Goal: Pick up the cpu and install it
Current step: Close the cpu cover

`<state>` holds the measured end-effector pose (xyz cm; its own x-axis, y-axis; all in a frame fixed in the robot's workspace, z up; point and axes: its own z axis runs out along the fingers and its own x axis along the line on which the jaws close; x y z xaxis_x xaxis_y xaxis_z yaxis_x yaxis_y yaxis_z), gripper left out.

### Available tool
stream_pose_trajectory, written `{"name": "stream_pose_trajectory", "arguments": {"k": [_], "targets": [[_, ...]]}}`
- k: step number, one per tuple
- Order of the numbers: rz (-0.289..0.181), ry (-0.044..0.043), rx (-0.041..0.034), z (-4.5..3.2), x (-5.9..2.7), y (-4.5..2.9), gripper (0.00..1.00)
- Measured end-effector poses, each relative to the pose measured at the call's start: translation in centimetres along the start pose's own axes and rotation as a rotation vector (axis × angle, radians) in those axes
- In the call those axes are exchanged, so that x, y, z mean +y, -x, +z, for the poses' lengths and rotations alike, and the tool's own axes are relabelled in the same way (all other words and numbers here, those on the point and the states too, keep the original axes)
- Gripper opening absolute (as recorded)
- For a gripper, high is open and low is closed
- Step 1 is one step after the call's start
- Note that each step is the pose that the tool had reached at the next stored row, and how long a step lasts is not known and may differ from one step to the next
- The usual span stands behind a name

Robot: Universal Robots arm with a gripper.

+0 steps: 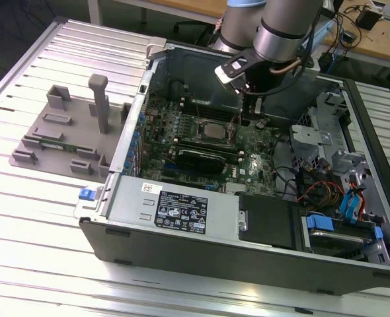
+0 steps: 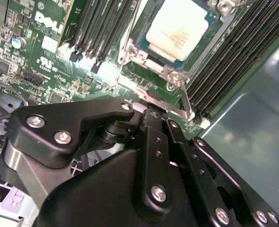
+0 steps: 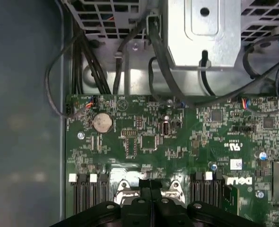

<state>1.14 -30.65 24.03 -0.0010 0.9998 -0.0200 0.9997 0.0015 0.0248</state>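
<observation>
The open computer case sat under the arm, its motherboard spread out below the gripper. In the first wrist view the fingers were pressed together with nothing between them, and they touched nothing I could see. Just ahead of the tips, apart from them, the cpu lay flat in its socket. I'd judge it light, stiff and fragile, with a slick metal top. Its opposite edges looked the place to grip.

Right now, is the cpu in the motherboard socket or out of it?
In. In the second wrist view the cpu lies flat inside the socket, its silvery top facing up.
</observation>
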Motion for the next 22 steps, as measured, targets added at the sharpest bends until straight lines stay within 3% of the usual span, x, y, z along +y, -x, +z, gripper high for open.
{"name": "stream_pose_trajectory", "arguments": {"k": [18,22], "targets": [[0.001,0.0001,0.0,-0.03,-1.05,-0.25,0.11],[0.0,0.0003,0.0003,0.06,-2.11,-0.26,0.11]]}}
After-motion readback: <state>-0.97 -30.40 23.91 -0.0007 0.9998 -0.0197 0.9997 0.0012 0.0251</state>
